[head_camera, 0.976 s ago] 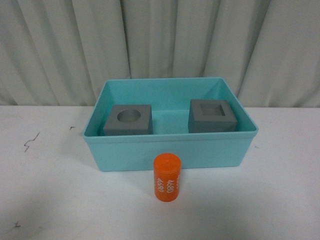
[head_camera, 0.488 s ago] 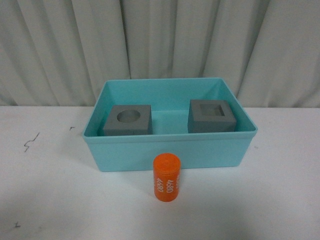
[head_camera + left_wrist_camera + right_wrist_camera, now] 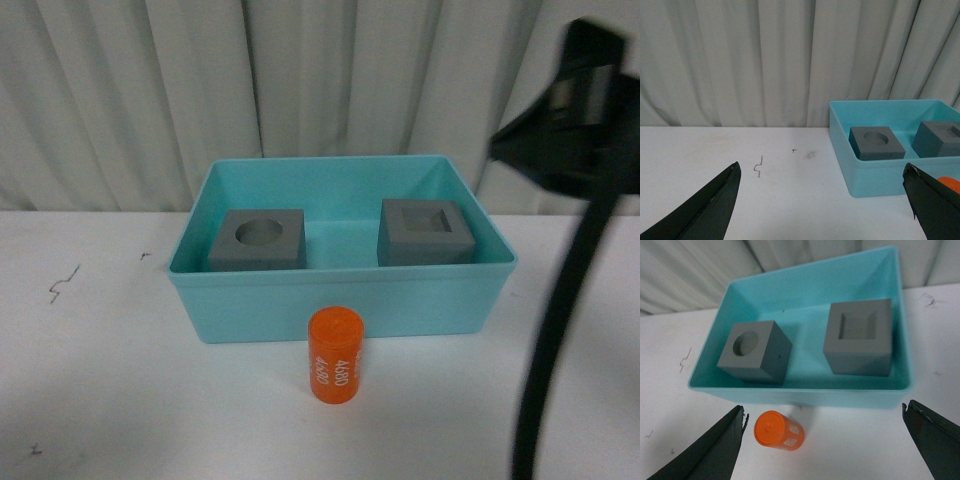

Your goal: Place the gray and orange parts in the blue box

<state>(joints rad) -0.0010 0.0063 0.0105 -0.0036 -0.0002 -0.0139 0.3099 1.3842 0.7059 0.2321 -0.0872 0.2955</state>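
Observation:
The blue box point(image 3: 340, 300) stands on the white table. Both gray cubes sit inside it: the one with a round recess point(image 3: 258, 240) on the left, the one with a square recess point(image 3: 424, 232) on the right. The orange cylinder point(image 3: 335, 356) printed "4680" stands upright on the table just in front of the box. My right gripper point(image 3: 824, 410) is open and empty in the air, clear of the box and the cylinder point(image 3: 777, 431). My left gripper point(image 3: 821, 170) is open and empty over bare table, to the left of the box point(image 3: 880, 175).
My right arm point(image 3: 575, 110) and its dark cable point(image 3: 550, 330) hang high at the right of the front view. A pleated white curtain point(image 3: 320, 80) closes off the back. Small dark marks point(image 3: 62, 283) lie on the table's left part.
My right arm has come into the front view at the upper right. The box, the cubes and the cylinder have not moved.

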